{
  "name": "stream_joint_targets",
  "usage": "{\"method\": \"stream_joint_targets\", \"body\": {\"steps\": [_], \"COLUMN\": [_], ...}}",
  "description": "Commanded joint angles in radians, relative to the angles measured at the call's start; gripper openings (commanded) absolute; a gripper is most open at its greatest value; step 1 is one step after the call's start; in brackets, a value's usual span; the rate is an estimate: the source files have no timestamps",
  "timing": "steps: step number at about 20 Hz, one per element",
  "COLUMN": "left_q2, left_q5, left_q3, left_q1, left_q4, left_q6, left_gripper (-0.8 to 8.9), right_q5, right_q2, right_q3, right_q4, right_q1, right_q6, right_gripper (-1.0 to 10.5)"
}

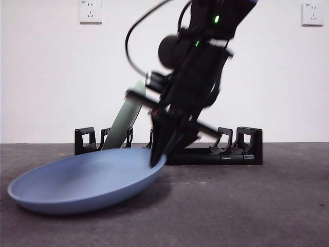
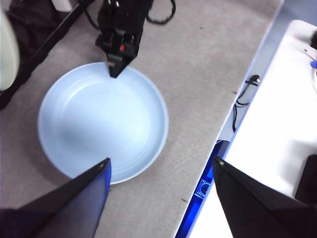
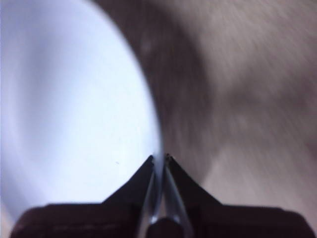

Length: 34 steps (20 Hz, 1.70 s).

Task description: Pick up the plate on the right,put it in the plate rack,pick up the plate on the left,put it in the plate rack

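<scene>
A light blue plate (image 1: 82, 180) lies low at the front left of the table, tilted, with its right rim raised. My right gripper (image 1: 156, 162) is shut on that rim, and the right wrist view shows the rim pinched between its two jaws (image 3: 159, 157) with the plate (image 3: 74, 109) spreading away from them. My left gripper (image 2: 161, 163) hangs open high above the same plate (image 2: 99, 119), holding nothing, and looks down on the right gripper (image 2: 115, 72) at the plate's far rim. A pale green plate (image 1: 123, 118) stands leaning in the black plate rack (image 1: 247, 146) behind.
The rack runs along the back by a white wall with two outlets (image 1: 90, 11). In the left wrist view the table edge (image 2: 247, 84) runs beside a white surface (image 2: 282, 114), with a cable (image 2: 245, 91) hanging there.
</scene>
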<state>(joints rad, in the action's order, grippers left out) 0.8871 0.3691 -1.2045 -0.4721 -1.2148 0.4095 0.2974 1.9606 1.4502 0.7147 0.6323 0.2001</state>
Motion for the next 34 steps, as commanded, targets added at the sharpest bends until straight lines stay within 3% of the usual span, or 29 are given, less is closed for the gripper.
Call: {"method": "stream_joint_targets", "body": {"steps": [1, 6, 10, 14, 19, 22, 26, 29, 34], "left_q2": [-0.002, 0.033, 0.101, 0.189, 0.293, 0.338, 0.362, 0.362, 0.364], "left_q5": [0.005, 0.003, -0.013, -0.252, -0.497, -0.61, -0.644, -0.643, -0.643], "left_q3": [0.002, 0.002, 0.002, 0.002, 0.002, 0.002, 0.002, 0.002, 0.002], "left_q1": [-0.045, -0.194, -0.321, -0.483, -0.636, -0.662, -0.661, -0.661, -0.661], "left_q4": [0.032, 0.109, 0.266, 0.314, 0.345, 0.396, 0.407, 0.408, 0.407], "left_q6": [0.048, 0.1, 0.178, 0.294, 0.346, 0.371, 0.369, 0.368, 0.351], "left_gripper": [3.47, 3.47, 3.52, 3.53, 3.53, 3.53, 3.36, 0.96, 0.71], "right_q5": [-0.019, -0.015, -0.01, 0.124, 0.22, 0.264, 0.277, 0.279, 0.321], "right_q2": [-0.1, -0.335, -0.414, -0.416, -0.416, -0.416, -0.417, -0.417, -0.417], "right_q3": [0.015, 0.026, 0.045, 0.051, 0.055, 0.055, 0.055, 0.055, 0.055], "right_q4": [0.108, 0.26, 0.342, 0.356, 0.325, 0.324, 0.325, 0.326, 0.332], "right_q1": [-0.027, -0.131, -0.2, -0.246, -0.26, -0.258, -0.259, -0.259, -0.259], "right_q6": [-0.094, -0.114, -0.114, -0.066, 0.012, 0.037, 0.062, 0.063, 0.062], "right_gripper": [-0.1, -0.1, -0.1, -0.1, -0.1, -0.1, -0.1, -0.1, -0.1]}}
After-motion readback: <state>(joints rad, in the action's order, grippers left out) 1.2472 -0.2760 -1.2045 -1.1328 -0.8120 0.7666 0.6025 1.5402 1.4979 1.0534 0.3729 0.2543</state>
